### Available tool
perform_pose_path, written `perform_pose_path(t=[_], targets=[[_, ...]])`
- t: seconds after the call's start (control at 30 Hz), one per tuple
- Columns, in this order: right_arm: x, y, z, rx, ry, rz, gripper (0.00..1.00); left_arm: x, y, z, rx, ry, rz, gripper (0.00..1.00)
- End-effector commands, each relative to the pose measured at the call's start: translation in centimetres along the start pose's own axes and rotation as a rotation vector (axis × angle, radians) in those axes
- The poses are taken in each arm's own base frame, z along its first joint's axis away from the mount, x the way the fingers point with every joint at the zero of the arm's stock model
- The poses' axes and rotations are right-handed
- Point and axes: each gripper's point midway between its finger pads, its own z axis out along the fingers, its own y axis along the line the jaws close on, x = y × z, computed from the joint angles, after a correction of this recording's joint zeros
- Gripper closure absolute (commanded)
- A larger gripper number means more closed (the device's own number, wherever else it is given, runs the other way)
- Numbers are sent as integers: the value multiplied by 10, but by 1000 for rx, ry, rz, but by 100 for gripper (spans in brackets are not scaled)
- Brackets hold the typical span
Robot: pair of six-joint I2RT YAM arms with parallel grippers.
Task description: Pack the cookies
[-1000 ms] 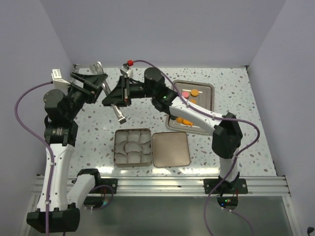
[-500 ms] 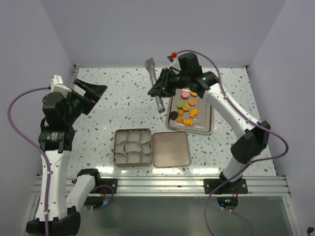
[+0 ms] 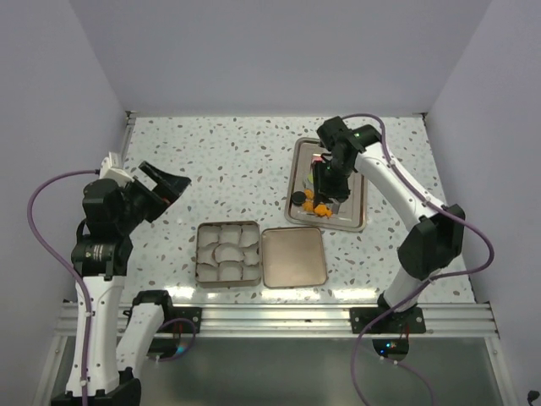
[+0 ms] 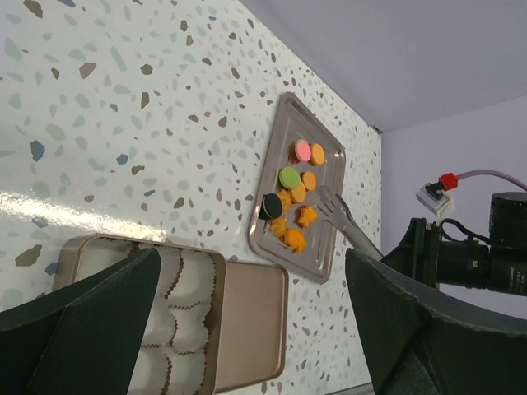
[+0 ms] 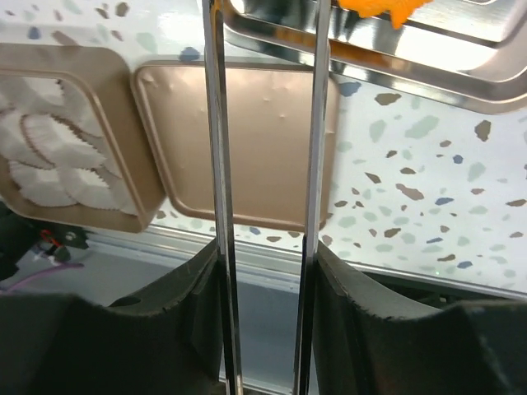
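The cookies lie on a metal tray (image 3: 356, 213) at the right. In the top view I see orange ones (image 3: 314, 205) and a black one (image 3: 298, 199); the rest are under my right arm. The left wrist view shows pink (image 4: 303, 150), green (image 4: 289, 178), black (image 4: 272, 206) and several orange cookies (image 4: 294, 240). My right gripper (image 3: 330, 179) is shut on metal tongs (image 5: 216, 164), whose tips (image 4: 333, 206) reach down among the orange cookies. My left gripper (image 3: 166, 187) is open and empty, raised over the table's left side.
A square tin (image 3: 226, 252) filled with white paper cups sits at the front middle. Its lid (image 3: 293, 256) lies upside down beside it on the right. Both also show in the right wrist view, the lid (image 5: 263, 148) just below the tray's edge (image 5: 428, 58).
My right arm swung with the tongs from the table's middle back to the right and down over the tray. My left arm lowered toward the front.
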Motion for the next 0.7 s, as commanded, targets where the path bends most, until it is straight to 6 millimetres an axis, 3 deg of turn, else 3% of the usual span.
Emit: perform_pose_path(t=[0.0,0.4,0.67], targets=[[3,-27,0,117,42,-37,57,5,-2,-5,23,17,53,0],[-22,-31,13,173,58,-47,51,9,7,-12,-11,22,105,0],[-41,-31,34,212,66,-48,50,8,10,-9,-26,28,131,0]])
